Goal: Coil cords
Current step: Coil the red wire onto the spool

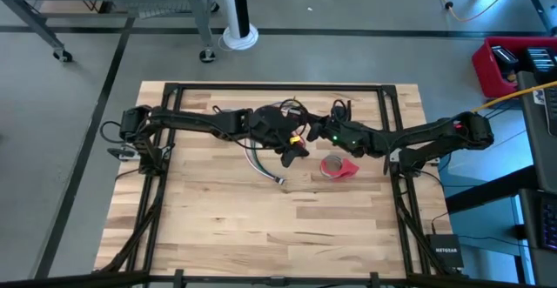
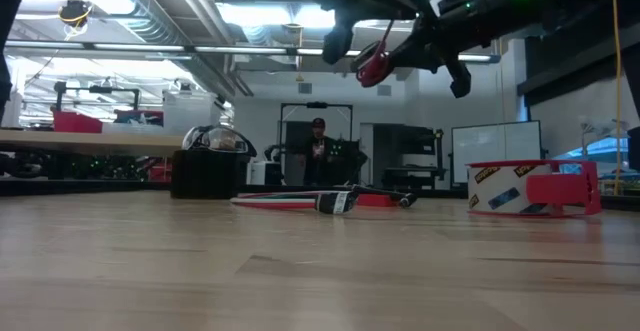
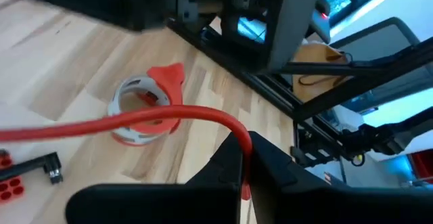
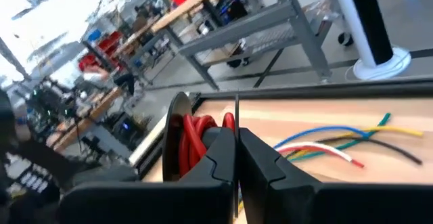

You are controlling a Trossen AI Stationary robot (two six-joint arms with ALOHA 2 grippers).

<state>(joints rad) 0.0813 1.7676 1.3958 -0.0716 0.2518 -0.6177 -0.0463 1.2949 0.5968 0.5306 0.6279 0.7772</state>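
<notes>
Two dark arms are seen from above, meeting over the far middle of the wooden surface (image 1: 218, 227). The left gripper (image 3: 245, 158) is held with its jaws together, clamped on a red cord (image 3: 135, 121); the cord runs sideways out of the jaws, its long axis roughly level, above the surface. The right gripper (image 4: 235, 158) is raised just beside the left one, its jaws pressed together on what appears to be a thin dark strand, with a small coil of red cord (image 4: 196, 139) just beside them. The held cord is judged to lie between the two grippers, equally near to both. On the surface below, one long bundle of thin wires (image 1: 265, 164) is laid out, trailing toward the near side, and it is judged to be not yet coiled. One red tape roll (image 1: 335, 166) rests beside it, nearer the right arm. Loose coloured wires (image 4: 338, 143) are seen on the surface in the right wrist view; they cannot be counted surely.
</notes>
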